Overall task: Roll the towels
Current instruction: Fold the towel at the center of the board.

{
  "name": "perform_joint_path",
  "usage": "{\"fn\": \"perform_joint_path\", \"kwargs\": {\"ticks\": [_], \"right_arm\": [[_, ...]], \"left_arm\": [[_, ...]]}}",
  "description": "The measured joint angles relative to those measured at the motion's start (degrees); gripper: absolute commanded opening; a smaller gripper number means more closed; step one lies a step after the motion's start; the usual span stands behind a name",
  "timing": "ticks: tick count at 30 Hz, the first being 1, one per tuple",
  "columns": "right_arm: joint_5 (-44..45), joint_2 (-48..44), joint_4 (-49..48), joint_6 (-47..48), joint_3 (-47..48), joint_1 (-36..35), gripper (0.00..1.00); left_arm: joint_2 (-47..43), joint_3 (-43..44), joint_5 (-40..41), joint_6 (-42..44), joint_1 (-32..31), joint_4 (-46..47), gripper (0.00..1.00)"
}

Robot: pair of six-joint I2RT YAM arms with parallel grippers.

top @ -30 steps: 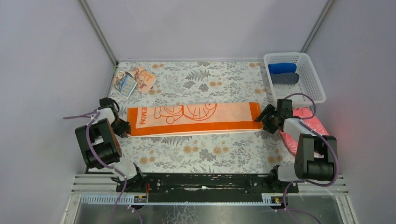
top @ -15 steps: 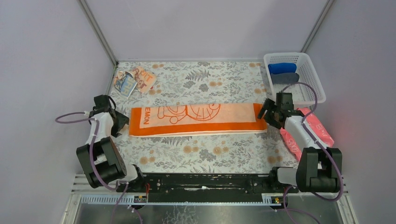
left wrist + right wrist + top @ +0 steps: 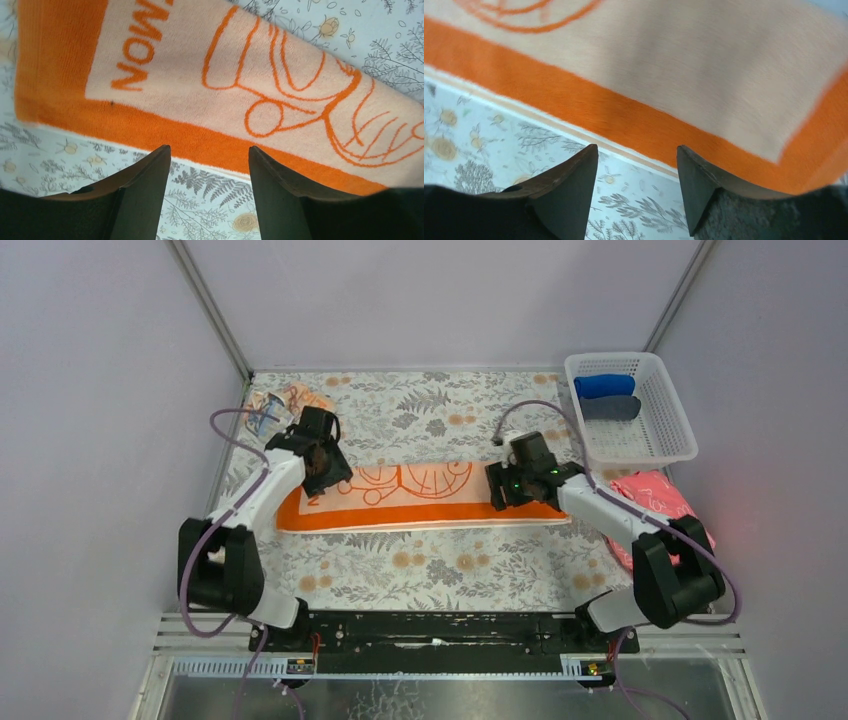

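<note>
a long, flat orange-bordered towel (image 3: 420,495) of cloth, its cream centre printed with orange line drawing and letters, lies across the middle of the top view on the floral-patterned tablecloth (image 3: 450,570). the left gripper (image 3: 325,468) sits over the towel's left end. in its wrist view the two dark fingers (image 3: 150,185) stand apart with nothing between them, framing the towel's near orange border. the right gripper (image 3: 503,488) is over the towel's right part, its jaws likewise spread and empty above the near border. a crumpled pale peach towel (image 3: 297,396) with orange lettering lies in the upper left, partly hidden by the left arm. a white plastic basket (image 3: 672,410) at upper right holds a blue roll (image 3: 605,386) and a dark grey roll (image 3: 610,407). a pink patterned cloth (image 3: 655,490) lies at right, just below the basket.
</note>
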State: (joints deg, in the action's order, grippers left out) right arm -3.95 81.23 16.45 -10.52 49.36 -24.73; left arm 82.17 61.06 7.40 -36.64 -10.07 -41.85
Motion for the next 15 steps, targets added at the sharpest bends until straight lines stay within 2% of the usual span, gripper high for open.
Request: {"fn": "perform_joint_path", "kwargs": {"ticks": [4,8,15], "right_arm": [[0.3,6.1,-0.7,10.6,5.1,-9.1,0.59],[0.5,10.9,-1.2,20.2,8.7,-17.3,0.58],[6.0,18.7,-0.7,31.5,14.9,-24.0,0.47]], "left_arm": [[7.1,6.1,1.2,3.4,-0.2,-1.9,0.60],[8.7,7.4,3.8,6.6,-0.2,-2.4,0.63],[8.7,7.1,8.6,10.7,-0.2,-2.9,0.65]]}}
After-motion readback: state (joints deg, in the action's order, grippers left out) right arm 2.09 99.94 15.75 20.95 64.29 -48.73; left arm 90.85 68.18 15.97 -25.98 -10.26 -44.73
